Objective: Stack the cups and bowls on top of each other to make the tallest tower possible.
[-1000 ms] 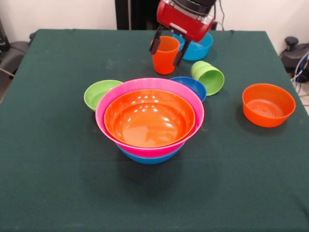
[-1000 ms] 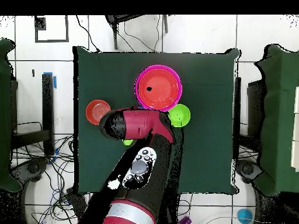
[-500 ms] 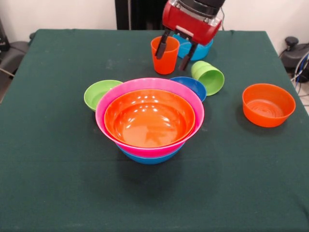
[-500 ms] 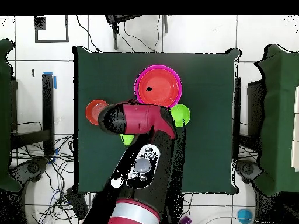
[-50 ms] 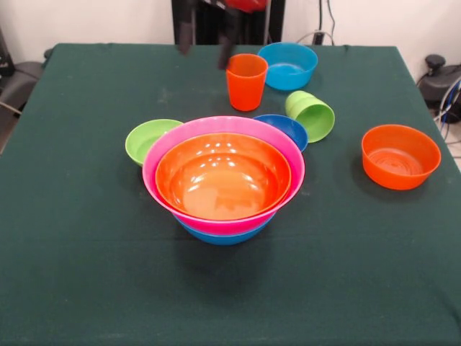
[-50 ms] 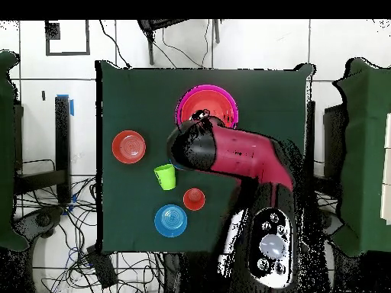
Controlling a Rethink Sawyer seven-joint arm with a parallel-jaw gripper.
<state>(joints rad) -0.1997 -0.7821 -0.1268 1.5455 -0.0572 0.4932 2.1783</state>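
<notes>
Swung up-left off glossy orange plastic cup [image 5: 245,81]; blurred gripper [image 5: 205,40] at top edge, spread, empty.

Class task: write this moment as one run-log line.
gripper: open, empty, raised beside orange cup | orange cup: upright on table, free | tower: blue, pink, orange bowls nested | green cup: on its side

My desk [image 5: 86,288] wears a dark green cloth that hangs over its edges. Around it lies a white tiled floor [image 6: 260,46] with dark grout lines. Black cables [image 6: 69,221] trail across the tiles beside the desk and below it. A strip of blue tape [image 6: 70,105] sits on the floor just off one desk corner, and a black square outline [image 6: 67,38] marks the tiles nearby.
</notes>
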